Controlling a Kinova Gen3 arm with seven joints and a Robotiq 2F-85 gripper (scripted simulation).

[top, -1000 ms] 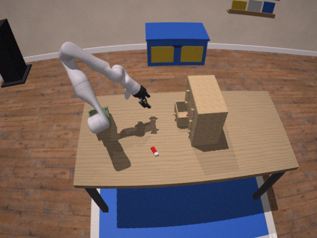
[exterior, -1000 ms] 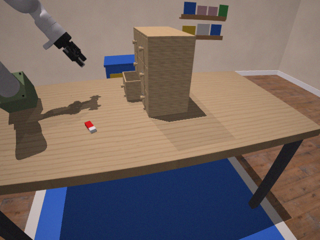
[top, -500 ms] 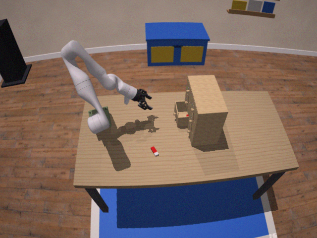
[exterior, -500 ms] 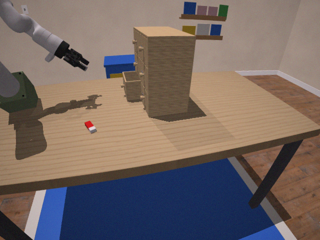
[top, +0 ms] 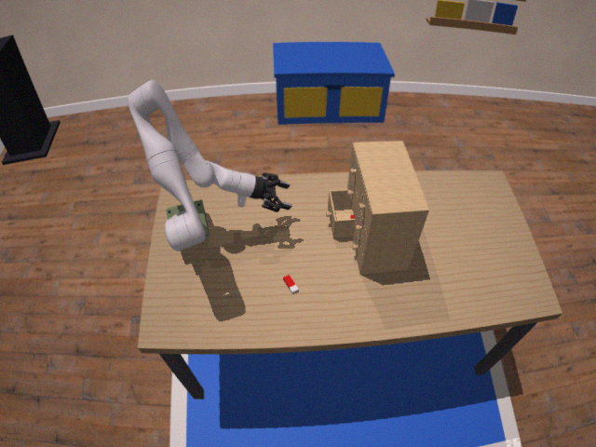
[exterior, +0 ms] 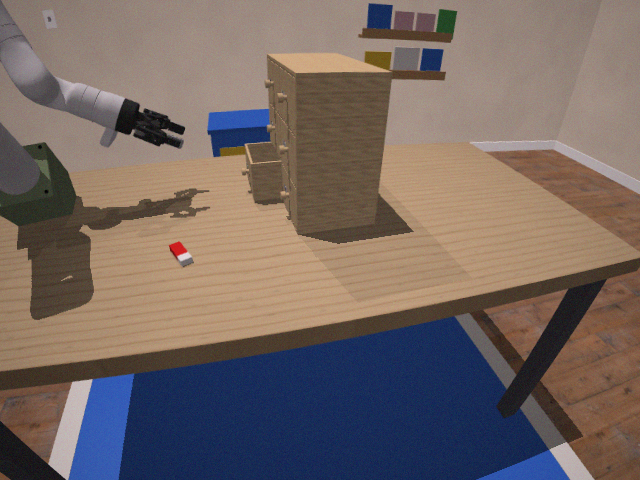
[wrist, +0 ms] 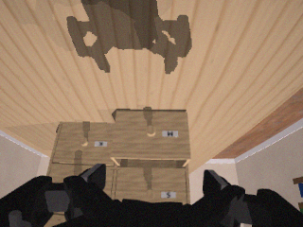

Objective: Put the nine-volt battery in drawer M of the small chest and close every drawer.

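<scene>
Gripper [top: 291, 196] [exterior: 179, 135] [wrist: 153, 178] spread wide, empty, aimed at chest [top: 394, 240] [exterior: 341, 144], probably lining up to push. Drawer M [top: 344, 228] [exterior: 267, 180] [wrist: 134, 142] stands open, likely for loading. Red item [top: 352, 217] inside, probably battery, only partly visible. Red-and-white block [top: 291, 283] [exterior: 180, 253] lies on table [top: 462, 269] [exterior: 465, 206] [wrist: 227, 61], apart; presumably stays. Closing push should be gentle, so chest keeps place.

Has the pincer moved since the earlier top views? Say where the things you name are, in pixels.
Yes: the pincer [top: 290, 196] [exterior: 183, 135] [wrist: 153, 178] has swung toward the chest [top: 392, 178] [exterior: 341, 149] [wrist: 85, 142], which stands where it did.
</scene>
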